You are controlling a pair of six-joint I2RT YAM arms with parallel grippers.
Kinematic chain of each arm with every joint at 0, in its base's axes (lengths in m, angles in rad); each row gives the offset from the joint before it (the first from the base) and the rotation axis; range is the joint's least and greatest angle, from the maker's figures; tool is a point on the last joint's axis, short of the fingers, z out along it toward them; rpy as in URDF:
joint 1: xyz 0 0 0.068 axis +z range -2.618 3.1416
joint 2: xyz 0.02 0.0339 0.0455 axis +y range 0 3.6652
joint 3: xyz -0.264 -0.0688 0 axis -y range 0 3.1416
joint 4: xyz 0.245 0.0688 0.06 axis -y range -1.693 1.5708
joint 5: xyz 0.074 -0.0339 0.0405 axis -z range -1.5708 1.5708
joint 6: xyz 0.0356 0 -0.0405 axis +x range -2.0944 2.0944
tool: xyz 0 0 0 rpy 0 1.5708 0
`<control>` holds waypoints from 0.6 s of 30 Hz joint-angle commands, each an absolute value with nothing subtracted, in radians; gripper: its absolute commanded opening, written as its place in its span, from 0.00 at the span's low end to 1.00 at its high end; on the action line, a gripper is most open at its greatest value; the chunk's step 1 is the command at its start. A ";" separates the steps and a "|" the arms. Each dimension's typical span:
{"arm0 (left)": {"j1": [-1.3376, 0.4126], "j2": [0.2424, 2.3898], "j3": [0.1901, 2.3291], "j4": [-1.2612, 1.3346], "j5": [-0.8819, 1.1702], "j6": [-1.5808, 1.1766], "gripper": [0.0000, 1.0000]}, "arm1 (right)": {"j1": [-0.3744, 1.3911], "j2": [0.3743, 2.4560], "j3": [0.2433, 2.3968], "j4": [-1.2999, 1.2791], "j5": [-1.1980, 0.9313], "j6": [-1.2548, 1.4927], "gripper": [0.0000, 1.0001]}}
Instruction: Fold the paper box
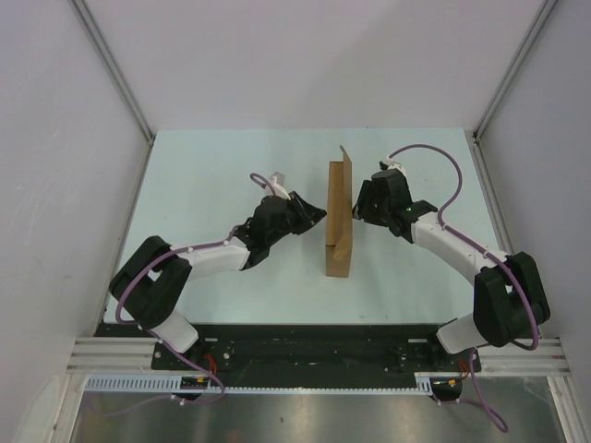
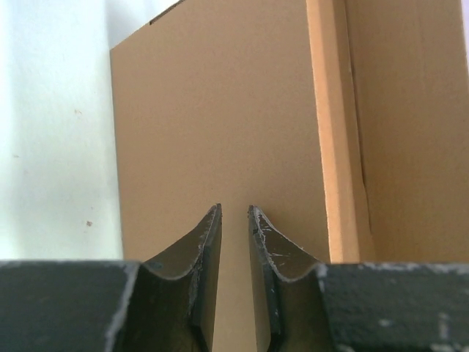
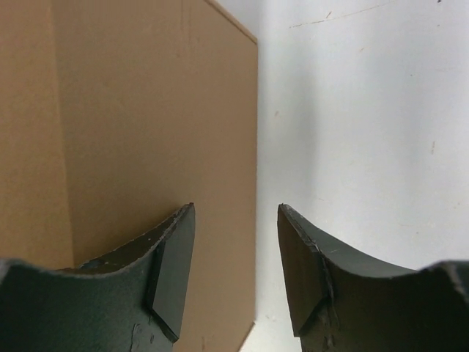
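Note:
The paper box (image 1: 340, 217) is plain brown cardboard standing on edge in the middle of the table, running from far to near between the two arms. My left gripper (image 1: 319, 214) points at its left face, tips close to or touching the cardboard. In the left wrist view the box (image 2: 220, 110) fills the frame ahead of the left gripper (image 2: 234, 209), whose jaws stand a narrow gap apart with nothing between them. My right gripper (image 1: 358, 208) faces the right side. In the right wrist view the right gripper (image 3: 236, 207) is open, with the box's (image 3: 146, 110) edge straight ahead of the gap.
The pale green table (image 1: 212, 175) is walled by white panels on the left, right and back. The arm bases sit on a black rail (image 1: 314, 346) at the near edge. The box's left face is plain.

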State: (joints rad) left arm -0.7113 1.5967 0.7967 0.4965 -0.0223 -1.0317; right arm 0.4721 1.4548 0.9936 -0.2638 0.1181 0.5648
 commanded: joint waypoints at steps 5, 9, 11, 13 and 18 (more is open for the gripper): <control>-0.775 1.520 0.761 0.509 0.003 -1.052 0.26 | 0.430 1.483 1.092 -0.247 0.074 0.540 0.56; -0.799 1.502 0.742 0.505 -0.026 -1.057 0.26 | 0.413 1.512 1.126 -0.252 0.061 0.526 0.57; -0.813 1.497 0.739 0.503 -0.032 -1.058 0.26 | 0.399 1.529 1.144 -0.253 0.048 0.522 0.57; -0.825 1.494 0.739 0.496 -0.040 -1.058 0.26 | 0.385 1.539 1.154 -0.255 0.043 0.525 0.58; -0.825 1.489 0.744 0.479 -0.054 -1.049 0.26 | 0.350 1.562 1.163 -0.255 0.035 0.519 0.58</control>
State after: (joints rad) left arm -0.8207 1.5280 0.7425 0.4816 -0.0238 -1.0405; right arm 0.3779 1.5440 1.1194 -0.2687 0.0509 0.5388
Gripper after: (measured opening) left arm 0.258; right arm 0.578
